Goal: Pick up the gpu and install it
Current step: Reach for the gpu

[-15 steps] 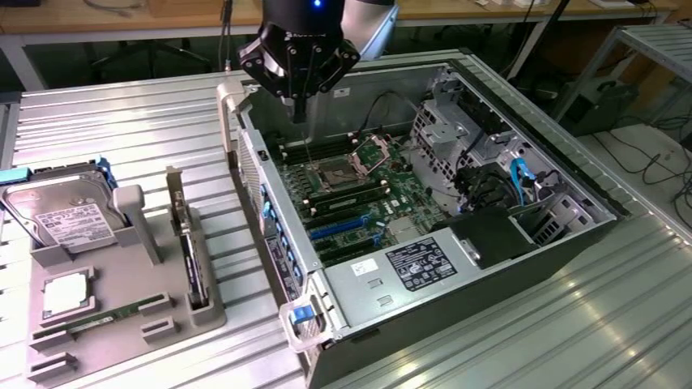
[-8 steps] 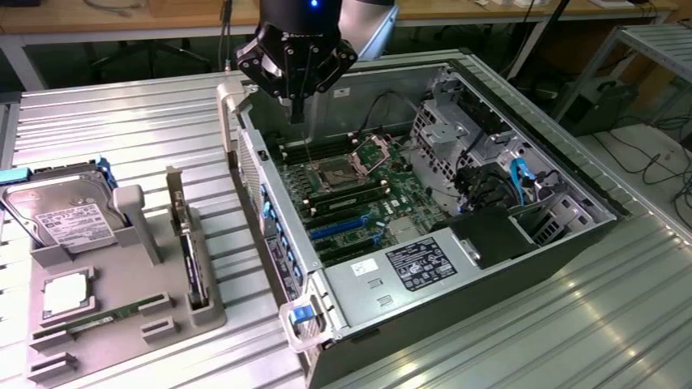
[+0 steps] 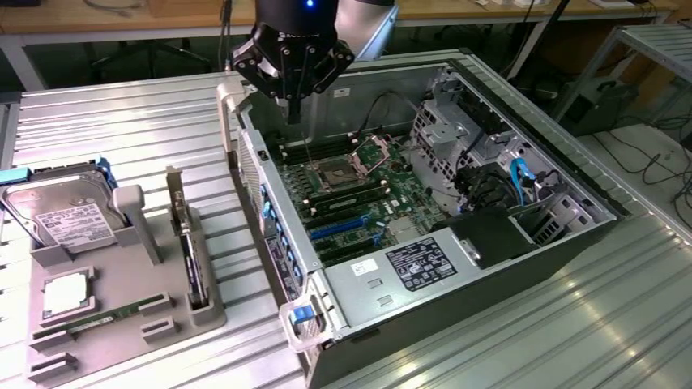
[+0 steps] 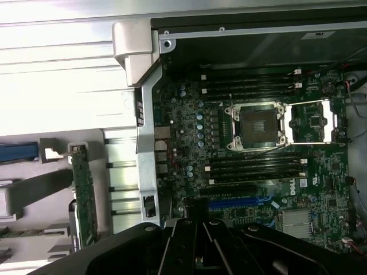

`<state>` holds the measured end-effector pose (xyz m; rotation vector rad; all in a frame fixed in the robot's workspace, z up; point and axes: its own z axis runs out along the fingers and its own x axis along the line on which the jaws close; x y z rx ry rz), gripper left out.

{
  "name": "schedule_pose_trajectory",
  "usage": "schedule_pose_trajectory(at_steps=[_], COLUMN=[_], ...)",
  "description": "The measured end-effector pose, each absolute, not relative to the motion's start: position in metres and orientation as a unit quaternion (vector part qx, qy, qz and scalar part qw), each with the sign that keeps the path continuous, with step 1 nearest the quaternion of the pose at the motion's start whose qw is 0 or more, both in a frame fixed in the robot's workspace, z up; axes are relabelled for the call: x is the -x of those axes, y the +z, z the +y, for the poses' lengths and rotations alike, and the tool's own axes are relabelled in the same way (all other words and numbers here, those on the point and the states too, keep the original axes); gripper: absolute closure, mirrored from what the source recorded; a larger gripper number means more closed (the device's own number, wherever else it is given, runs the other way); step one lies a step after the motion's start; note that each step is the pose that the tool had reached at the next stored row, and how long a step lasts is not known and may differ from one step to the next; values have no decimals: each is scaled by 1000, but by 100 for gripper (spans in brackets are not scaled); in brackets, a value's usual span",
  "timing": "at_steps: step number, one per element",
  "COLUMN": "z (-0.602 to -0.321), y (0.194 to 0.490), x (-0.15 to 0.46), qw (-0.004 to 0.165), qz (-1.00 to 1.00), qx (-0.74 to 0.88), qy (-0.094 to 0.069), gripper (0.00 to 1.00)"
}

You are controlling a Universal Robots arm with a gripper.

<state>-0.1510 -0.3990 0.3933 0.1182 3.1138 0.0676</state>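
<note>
gripper [image 3: 292, 112]: clenched, holding nothing, hanging over far-left corner of open computer case [image 3: 454, 320], above motherboard [image 3: 362, 194] | gpu [image 3: 193, 263]: not picked, standing on edge in grey holder tray [image 3: 119, 340], on the exterior view's left, just beside case, well apart from gripper | hard drive [image 3: 65, 223]: same tray, further left

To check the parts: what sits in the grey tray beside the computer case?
A hard drive stands in one slot, the gpu stands on edge in another, a RAM stick stands on its long edge. The standing parts' lower edges are hidden by the slots.
</note>
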Motion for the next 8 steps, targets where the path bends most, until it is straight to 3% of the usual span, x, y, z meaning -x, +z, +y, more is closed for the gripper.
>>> schedule_pose_trajectory(at_steps=[8], z=[-399], y=[393], x=[154], qw=[12], qz=[999], qx=[-38], qy=[22], gripper=[89])
